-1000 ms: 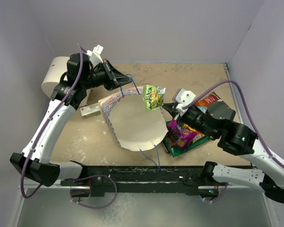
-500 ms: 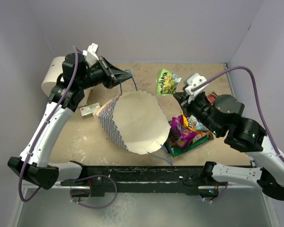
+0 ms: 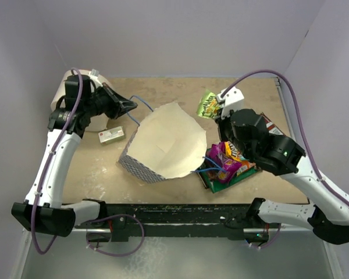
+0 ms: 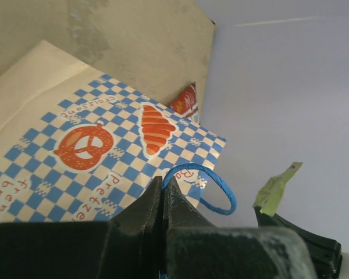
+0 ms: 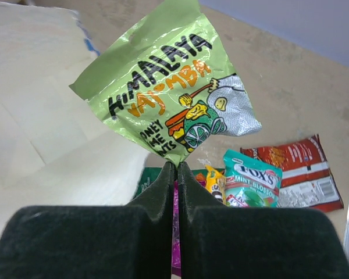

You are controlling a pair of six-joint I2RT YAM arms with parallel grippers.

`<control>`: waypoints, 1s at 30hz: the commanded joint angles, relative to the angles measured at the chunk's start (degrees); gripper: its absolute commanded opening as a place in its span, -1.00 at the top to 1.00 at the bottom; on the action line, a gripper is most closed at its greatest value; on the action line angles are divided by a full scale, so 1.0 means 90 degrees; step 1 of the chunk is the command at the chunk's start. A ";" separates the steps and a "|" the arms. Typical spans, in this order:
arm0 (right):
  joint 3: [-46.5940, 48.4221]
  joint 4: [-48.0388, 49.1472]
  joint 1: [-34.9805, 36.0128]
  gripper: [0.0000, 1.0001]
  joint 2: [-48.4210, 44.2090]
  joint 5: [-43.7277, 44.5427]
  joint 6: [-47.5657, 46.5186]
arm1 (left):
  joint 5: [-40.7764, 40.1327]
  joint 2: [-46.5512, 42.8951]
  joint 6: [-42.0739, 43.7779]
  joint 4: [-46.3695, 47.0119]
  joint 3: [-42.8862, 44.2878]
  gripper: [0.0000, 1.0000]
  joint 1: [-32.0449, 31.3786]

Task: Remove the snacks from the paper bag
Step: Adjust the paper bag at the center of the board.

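Green packet (image 5: 166, 99) sat clamped in the right pincer (image 5: 175, 167); the left pincer (image 4: 163, 186) clamped the cord (image 4: 218, 181) of the paper bag (image 4: 75, 145). The packet probably wanted releasing low, beside the other snacks (image 3: 227, 165).

The paper bag (image 4: 75, 133) has blue and white checks with orange pictures. Its cord handle (image 4: 192, 167) is blue. The green packet (image 5: 163, 99) has black and orange letters.

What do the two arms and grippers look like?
The left arm and right arm have white links, black joints and a purple cable looping along each; a green light glows on the right one. The left gripper and right gripper have black, tapered fingers.
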 commanded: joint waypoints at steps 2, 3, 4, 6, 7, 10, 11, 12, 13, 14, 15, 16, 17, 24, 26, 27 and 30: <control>-0.0074 -0.0401 -0.1002 1.00 0.0053 -0.0383 0.1093 | -0.0161 0.0005 0.1155 -0.0904 0.0114 1.00 0.0690; -0.0066 -0.0557 -0.1204 1.00 0.0121 -0.0484 0.1211 | -0.0210 0.0030 0.1343 -0.0997 0.0169 1.00 0.0794; -0.0055 -0.0695 -0.1360 1.00 0.0189 -0.0590 0.1349 | -0.0226 0.0075 0.1508 -0.1113 0.0254 1.00 0.0899; -0.0080 -0.1081 -0.1704 1.00 0.0319 -0.0724 0.1683 | -0.0290 0.0185 0.1785 -0.1370 0.0406 1.00 0.1018; -0.0088 -0.1321 -0.1901 1.00 0.0393 -0.0784 0.1897 | -0.0341 0.0235 0.1919 -0.1480 0.0484 1.00 0.1042; -0.0311 -0.1900 -0.2581 1.00 0.0440 -0.1259 0.2461 | -0.0570 0.0358 0.2188 -0.1820 0.0705 0.93 0.1070; -0.0469 -0.1948 -0.2777 1.00 0.0380 -0.1498 0.2524 | -0.0598 0.0352 0.2231 -0.1852 0.0740 0.88 0.1070; -0.0656 -0.1949 -0.2934 1.00 0.0297 -0.1677 0.2572 | -0.0618 0.0322 0.2263 -0.1857 0.0751 0.84 0.1070; -0.0861 -0.1891 -0.3071 1.00 0.0187 -0.1827 0.2613 | -0.0650 0.0303 0.2284 -0.1871 0.0769 0.78 0.1070; -0.1056 -0.1817 -0.3194 1.00 0.0107 -0.1967 0.2634 | -0.0715 0.0274 0.2320 -0.1901 0.0800 0.73 0.1072; -0.1201 -0.1764 -0.3321 1.00 0.0048 -0.2112 0.2638 | -0.0777 0.0251 0.2349 -0.1947 0.0836 0.66 0.1070; -0.1309 -0.1718 -0.3415 1.00 0.0015 -0.2234 0.2636 | -0.0845 0.0235 0.2382 -0.2005 0.0873 0.59 0.1070; -0.1380 -0.1730 -0.3461 1.00 -0.0007 -0.2290 0.2657 | -0.0897 0.0227 0.2421 -0.2066 0.0927 0.51 0.1072; -0.1656 -0.1928 -0.3518 1.00 -0.0116 -0.3198 0.2664 | -0.1058 0.0142 0.2582 -0.2182 0.1105 -0.21 0.1072; -0.1778 -0.1981 -0.3517 1.00 -0.0171 -0.3463 0.2628 | -0.1043 0.0151 0.2593 -0.2189 0.1175 -0.43 0.1070; -0.1802 -0.2015 -0.3517 1.00 -0.0208 -0.3541 0.2611 | -0.1029 0.0156 0.2609 -0.2181 0.1222 -0.53 0.1070; -0.1868 -0.2036 -0.3517 1.00 -0.0295 -0.3720 0.2512 | -0.1032 0.0188 0.2671 -0.2189 0.1424 -0.74 0.1070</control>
